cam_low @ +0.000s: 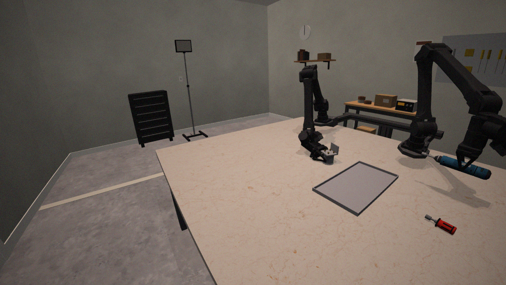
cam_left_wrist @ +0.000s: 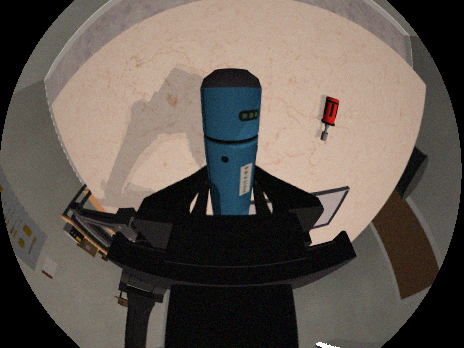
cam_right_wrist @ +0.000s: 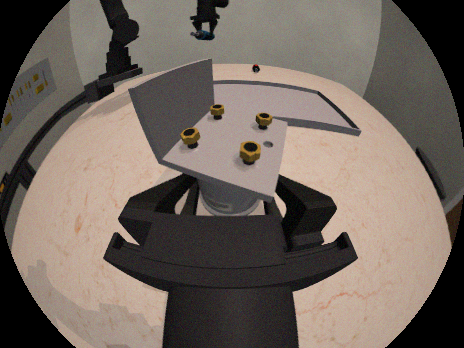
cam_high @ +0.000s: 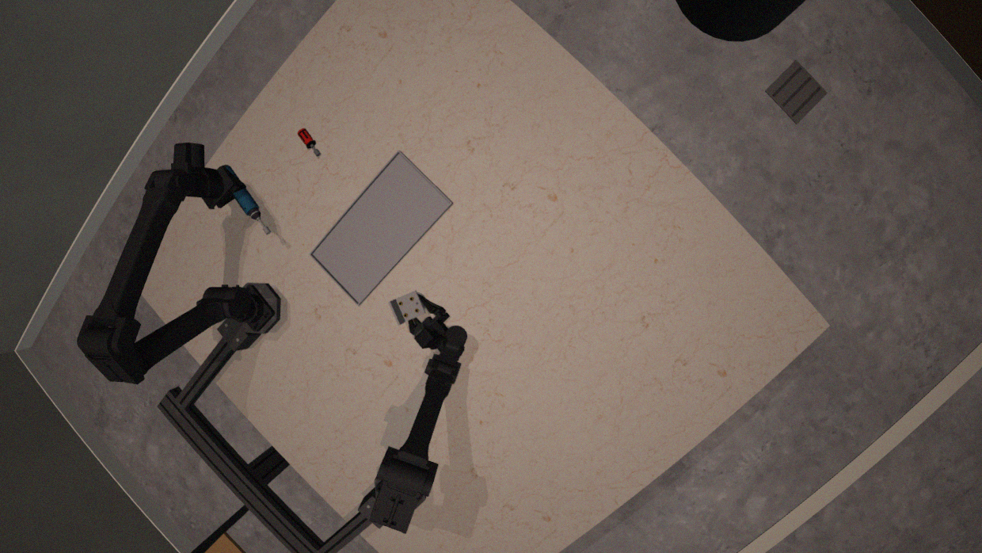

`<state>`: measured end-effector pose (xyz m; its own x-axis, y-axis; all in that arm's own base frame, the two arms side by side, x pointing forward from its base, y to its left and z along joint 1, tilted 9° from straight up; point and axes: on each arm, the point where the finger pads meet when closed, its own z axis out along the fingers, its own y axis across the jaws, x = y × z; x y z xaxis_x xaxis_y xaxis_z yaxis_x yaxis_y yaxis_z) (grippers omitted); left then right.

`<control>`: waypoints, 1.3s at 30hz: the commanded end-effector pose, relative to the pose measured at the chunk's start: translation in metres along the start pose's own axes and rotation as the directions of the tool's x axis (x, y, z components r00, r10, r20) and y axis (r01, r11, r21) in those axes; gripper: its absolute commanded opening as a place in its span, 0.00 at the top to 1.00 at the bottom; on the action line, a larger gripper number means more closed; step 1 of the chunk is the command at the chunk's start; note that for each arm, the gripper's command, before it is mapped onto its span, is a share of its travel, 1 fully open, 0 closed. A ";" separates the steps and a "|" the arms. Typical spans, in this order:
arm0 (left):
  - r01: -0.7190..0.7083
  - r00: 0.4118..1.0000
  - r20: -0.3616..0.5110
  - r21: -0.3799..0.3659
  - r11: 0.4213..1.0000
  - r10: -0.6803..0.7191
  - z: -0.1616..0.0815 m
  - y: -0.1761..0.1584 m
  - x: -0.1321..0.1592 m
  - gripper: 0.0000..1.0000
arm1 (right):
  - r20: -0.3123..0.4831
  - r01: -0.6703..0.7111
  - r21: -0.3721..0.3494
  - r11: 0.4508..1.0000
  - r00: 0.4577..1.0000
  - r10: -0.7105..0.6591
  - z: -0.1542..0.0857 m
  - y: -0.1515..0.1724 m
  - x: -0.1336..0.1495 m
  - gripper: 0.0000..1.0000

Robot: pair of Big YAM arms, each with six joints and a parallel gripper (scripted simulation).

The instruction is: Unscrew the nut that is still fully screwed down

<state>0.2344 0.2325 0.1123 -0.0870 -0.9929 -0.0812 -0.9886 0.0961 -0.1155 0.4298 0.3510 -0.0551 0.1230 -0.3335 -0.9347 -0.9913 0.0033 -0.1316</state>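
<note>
The joint module stands near the grey tray's near corner, with its grey bracket (cam_right_wrist: pixel 220 136) on top. Several yellow nuts (cam_right_wrist: pixel 250 152) sit on the bracket's studs; I cannot tell which one is screwed down. My right gripper (cam_right_wrist: pixel 230 171) is shut on the module's pale cylinder below the bracket, and it also shows in the exterior view (cam_low: pixel 320 154). My left gripper (cam_low: pixel 465 163) is shut on the blue nut driver (cam_high: pixel 245 199) and holds it tilted above the table, far from the module. The driver's barrel fills the left wrist view (cam_left_wrist: pixel 230 142).
A flat grey tray (cam_high: pixel 382 226) lies between the two arms. A small red screwdriver (cam_high: pixel 306 139) lies on the table beyond the tray, and it also shows in the exterior view (cam_low: pixel 442 223). The arms' rail mount runs along the table's edge.
</note>
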 end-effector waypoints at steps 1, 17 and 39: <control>0.007 0.999 0.034 0.032 0.999 -0.008 -0.021 -0.022 -0.020 0.58 | 0.012 0.022 0.008 1.000 1.000 -0.022 0.002 -0.006 -0.008 0.41; 0.007 0.999 0.041 0.038 0.999 -0.008 -0.023 -0.024 -0.023 0.58 | 0.012 0.022 0.008 1.000 1.000 -0.022 0.002 -0.006 -0.008 0.41; 0.003 0.998 0.059 0.054 0.999 -0.006 -0.020 -0.029 -0.028 0.58 | 0.012 0.022 0.008 1.000 1.000 -0.022 0.002 -0.006 -0.008 0.41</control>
<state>0.2382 0.2364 0.1165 -0.0843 -0.9924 -0.0893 -0.9879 0.0950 -0.1223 0.4298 0.3510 -0.0551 0.1230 -0.3335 -0.9347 -0.9913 0.0033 -0.1316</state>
